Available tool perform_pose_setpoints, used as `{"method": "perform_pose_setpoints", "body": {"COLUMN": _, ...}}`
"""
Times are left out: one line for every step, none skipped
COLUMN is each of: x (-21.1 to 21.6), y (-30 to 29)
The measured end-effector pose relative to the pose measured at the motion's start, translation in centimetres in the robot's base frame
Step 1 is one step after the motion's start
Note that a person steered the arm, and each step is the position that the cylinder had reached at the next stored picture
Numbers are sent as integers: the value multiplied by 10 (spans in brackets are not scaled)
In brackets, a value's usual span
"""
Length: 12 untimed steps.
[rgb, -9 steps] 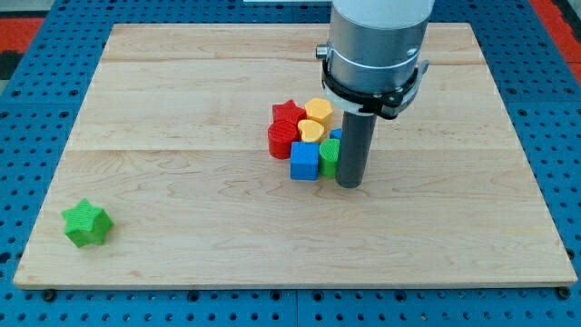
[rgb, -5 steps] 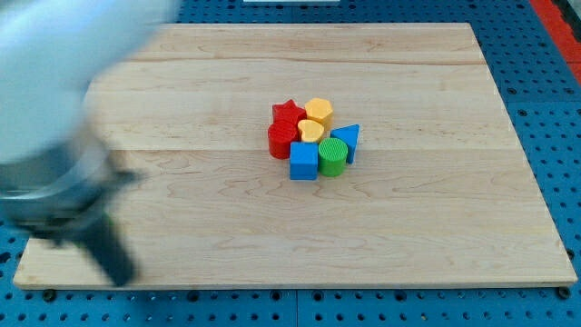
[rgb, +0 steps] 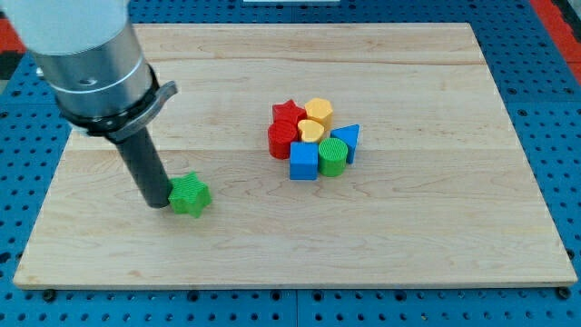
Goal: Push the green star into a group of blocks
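Wooden board [rgb: 436, 236] on blue pegboard [rgb: 563, 136]

You have one view only, so nothing is shared; it looks down at a slant from beyond the view's bottom edge of the wooden board [rgb: 300, 245]; the whole board fits in frame, blue pegboard [rgb: 554, 109] showing around it; the arm's upper part is cropped at the top left.
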<state>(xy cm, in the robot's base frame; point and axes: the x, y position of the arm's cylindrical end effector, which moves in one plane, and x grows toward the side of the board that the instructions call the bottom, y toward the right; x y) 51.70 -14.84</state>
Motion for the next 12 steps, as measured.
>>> {"method": "perform_pose_setpoints", "body": {"x": -10, "y": 21}}
{"method": "perform_pose_setpoints", "body": {"x": -10, "y": 67}}
{"method": "perform_pose_setpoints", "body": {"x": -6, "y": 126}}
{"method": "perform_pose_setpoints", "body": {"x": -2, "y": 177}}
{"method": "perform_pose_setpoints", "body": {"x": 44, "y": 161}}
{"method": "perform_pose_setpoints", "body": {"x": 36, "y": 203}}
{"method": "perform_pose_setpoints", "body": {"x": 13, "y": 208}}
{"method": "perform_pose_setpoints", "body": {"x": -6, "y": 222}}
{"method": "perform_pose_setpoints", "body": {"x": -22, "y": 244}}
{"method": "perform_pose_setpoints", "body": {"x": -36, "y": 267}}
{"method": "perform_pose_setpoints", "body": {"x": -55, "y": 260}}
{"method": "perform_pose_setpoints", "body": {"x": -59, "y": 244}}
